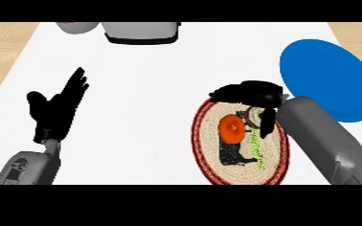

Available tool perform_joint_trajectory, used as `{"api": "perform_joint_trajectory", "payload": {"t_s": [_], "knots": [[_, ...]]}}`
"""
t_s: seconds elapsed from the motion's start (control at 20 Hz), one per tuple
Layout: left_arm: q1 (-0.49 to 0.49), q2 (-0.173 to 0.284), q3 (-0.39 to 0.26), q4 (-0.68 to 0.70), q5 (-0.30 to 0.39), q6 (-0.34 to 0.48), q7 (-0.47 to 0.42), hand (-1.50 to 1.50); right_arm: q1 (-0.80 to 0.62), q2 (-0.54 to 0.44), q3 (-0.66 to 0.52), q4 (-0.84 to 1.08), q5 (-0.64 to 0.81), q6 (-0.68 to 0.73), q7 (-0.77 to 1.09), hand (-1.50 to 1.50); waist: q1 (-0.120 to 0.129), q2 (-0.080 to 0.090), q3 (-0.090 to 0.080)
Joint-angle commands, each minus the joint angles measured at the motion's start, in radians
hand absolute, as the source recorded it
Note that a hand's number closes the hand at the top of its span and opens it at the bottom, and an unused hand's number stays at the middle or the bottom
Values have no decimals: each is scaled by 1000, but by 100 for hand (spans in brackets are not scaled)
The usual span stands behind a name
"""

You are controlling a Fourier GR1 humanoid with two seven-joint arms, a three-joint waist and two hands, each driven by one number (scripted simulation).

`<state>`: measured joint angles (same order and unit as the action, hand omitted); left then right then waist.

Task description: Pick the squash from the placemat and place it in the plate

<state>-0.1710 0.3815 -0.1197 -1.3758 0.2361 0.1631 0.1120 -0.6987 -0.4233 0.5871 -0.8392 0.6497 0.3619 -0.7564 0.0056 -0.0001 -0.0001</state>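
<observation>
Squash (231, 128): orange, round, lying on the placemat (212, 165), in its upper middle. Placemat is woven, oval, cream with a red rim, on the white desk (155, 100) toward the right. Right hand (249, 93) hovers over the mat's upper edge, just above the squash; fingers stretched out to the left, one finger hanging beside the squash's right side, not closed round it. Blue plate (318, 72) sits near the desk's right edge, just beyond the mat's upper right. Left hand (55, 106) at far left, open, fingers straight and up, resting. Grey containers (140, 31) along the far edge.
</observation>
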Motion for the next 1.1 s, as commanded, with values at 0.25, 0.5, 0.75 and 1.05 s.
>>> {"api": "perform_joint_trajectory", "payload": {"t_s": [0.25, 0.5, 0.75, 1.05], "knots": [[11, -33, 55, -12, -35, -52, 18, 0, 21, 98, -57, 47, 154, -4, 12, -150, 2, 1, 0], [-5, -38, 77, -44, -38, -65, 66, 0, -18, 190, -77, 138, 224, -61, 36, -150, 7, 2, 0], [28, -92, 72, -3, -98, -53, -16, 0, -10, 167, -76, 123, 302, -20, -6, -150, 3, 1, 0], [3, -91, 86, 9, -109, -68, 14, 0, 19, 194, -32, 71, 359, -41, -96, 150, 1, 1, 0]]}}
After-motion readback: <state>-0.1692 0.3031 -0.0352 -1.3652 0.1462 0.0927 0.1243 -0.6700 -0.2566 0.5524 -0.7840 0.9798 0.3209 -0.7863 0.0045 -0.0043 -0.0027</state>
